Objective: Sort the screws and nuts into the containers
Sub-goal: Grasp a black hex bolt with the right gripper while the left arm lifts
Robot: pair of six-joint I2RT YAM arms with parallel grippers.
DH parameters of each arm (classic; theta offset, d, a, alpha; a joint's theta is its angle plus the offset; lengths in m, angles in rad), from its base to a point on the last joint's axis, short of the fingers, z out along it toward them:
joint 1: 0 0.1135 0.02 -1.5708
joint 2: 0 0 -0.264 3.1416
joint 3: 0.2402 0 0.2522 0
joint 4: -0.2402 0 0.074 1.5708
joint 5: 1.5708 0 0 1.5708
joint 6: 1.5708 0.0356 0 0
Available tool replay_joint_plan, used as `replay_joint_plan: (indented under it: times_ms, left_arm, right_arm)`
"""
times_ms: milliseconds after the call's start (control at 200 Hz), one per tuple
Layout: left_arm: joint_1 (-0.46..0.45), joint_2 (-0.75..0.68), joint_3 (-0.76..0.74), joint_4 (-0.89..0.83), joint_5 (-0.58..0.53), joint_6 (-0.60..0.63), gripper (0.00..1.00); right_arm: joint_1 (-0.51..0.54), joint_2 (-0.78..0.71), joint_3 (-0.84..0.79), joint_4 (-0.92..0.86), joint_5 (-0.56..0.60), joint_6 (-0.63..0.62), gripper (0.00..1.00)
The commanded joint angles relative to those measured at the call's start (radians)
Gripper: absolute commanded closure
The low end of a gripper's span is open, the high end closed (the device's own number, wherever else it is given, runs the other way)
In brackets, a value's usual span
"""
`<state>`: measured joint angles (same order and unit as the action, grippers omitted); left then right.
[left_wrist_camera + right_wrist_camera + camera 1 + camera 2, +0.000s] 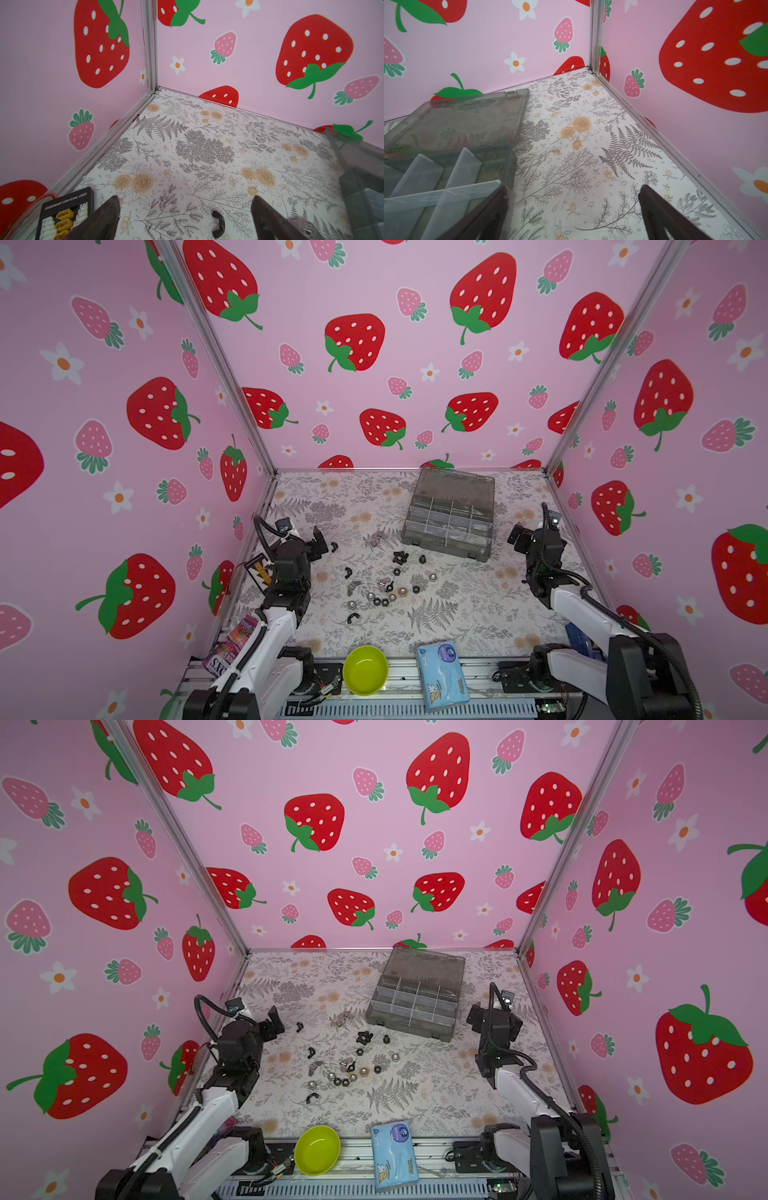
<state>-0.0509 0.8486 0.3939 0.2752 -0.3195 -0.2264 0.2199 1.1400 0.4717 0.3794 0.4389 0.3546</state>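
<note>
The screws and nuts (386, 580) (349, 1060) lie scattered on the floral mat in both top views, black and silver. Behind them the grey organizer box (444, 545) (409, 1025) stands with its lid raised, and its compartments (436, 176) look empty. My left gripper (322, 545) (276, 1021) (185, 199) hangs open at the left, with a black wing nut (218, 224) on the mat just ahead between its fingers, untouched. To the right of the box my right gripper (515, 538) (473, 1018) (573, 188) is open, with only bare mat between its fingers.
A lime-green bowl (365, 670) and a blue tissue pack (442, 674) sit at the front edge. A snack packet (232, 645) and a black charging plate (64, 214) lie along the left wall. Strawberry-print walls enclose three sides.
</note>
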Motion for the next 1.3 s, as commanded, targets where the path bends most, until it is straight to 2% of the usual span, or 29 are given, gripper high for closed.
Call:
replay_joint_plan:
  times_ms: [0, 185, 430, 630, 730, 845, 956, 1146, 1296]
  left_arm:
    - [-0.015, -0.129, 0.025, -0.226, -0.085, -0.096, 0.01]
    - [-0.023, -0.320, 0.003, -0.359, -0.067, -0.210, 0.01]
    - [-0.023, -0.331, 0.024, -0.464, 0.029, -0.382, 0.01]
    - [-0.022, -0.294, 0.061, -0.488, 0.059, -0.416, 0.01]
    - [-0.023, -0.295, 0.065, -0.495, 0.054, -0.418, 0.01]
    - [-0.022, -0.295, 0.066, -0.509, 0.046, -0.424, 0.01]
    - [-0.023, -0.290, 0.063, -0.511, 0.038, -0.421, 0.01]
    - [-0.023, -0.284, 0.059, -0.522, 0.027, -0.423, 0.01]
    - [-0.023, -0.281, 0.058, -0.531, 0.021, -0.424, 0.01]
  right_arm:
    - [0.057, -0.020, 0.065, -0.229, 0.098, 0.089, 0.00]
    - [0.219, -0.024, 0.161, -0.464, 0.207, 0.196, 0.00]
    - [0.444, 0.043, 0.282, -0.703, 0.211, 0.383, 0.00]
    - [0.580, 0.202, 0.405, -0.835, 0.174, 0.441, 0.00]
    - [0.633, 0.324, 0.520, -0.932, 0.150, 0.416, 0.00]
    - [0.710, 0.473, 0.663, -1.065, 0.190, 0.427, 0.00]
    - [0.771, 0.555, 0.720, -1.042, 0.144, 0.379, 0.00]
    - [0.788, 0.581, 0.688, -0.826, -0.078, 0.292, 0.00]
    - [0.784, 0.620, 0.702, -0.770, -0.112, 0.281, 0.01]
